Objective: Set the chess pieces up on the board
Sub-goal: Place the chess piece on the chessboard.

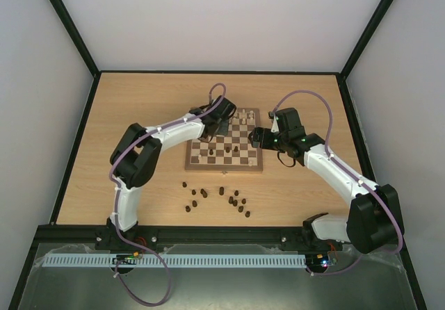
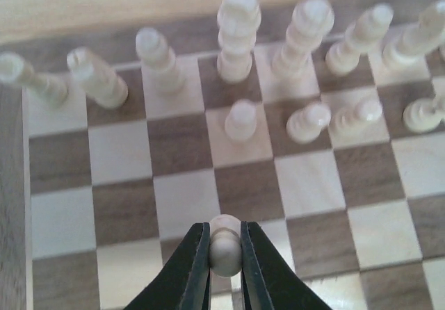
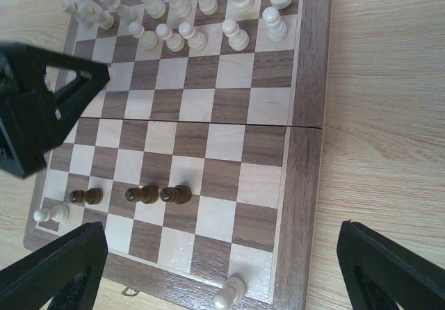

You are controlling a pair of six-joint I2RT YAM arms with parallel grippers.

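On the checkered board (image 2: 306, 185), free pawn squares (image 2: 177, 143) lie upper left of the left gripper (image 2: 225, 235), which is clenched on a pale pawn (image 2: 225, 249).

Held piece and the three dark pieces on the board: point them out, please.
Held piece (image 2: 224, 246), left wrist view, its round head.
Dark pieces (image 3: 141, 194), right wrist view, the middle one's body.

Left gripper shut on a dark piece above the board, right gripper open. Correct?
No: the piece in the left gripper is pale cream, not dark, per the left wrist view. The rest holds: above the board, right gripper open.
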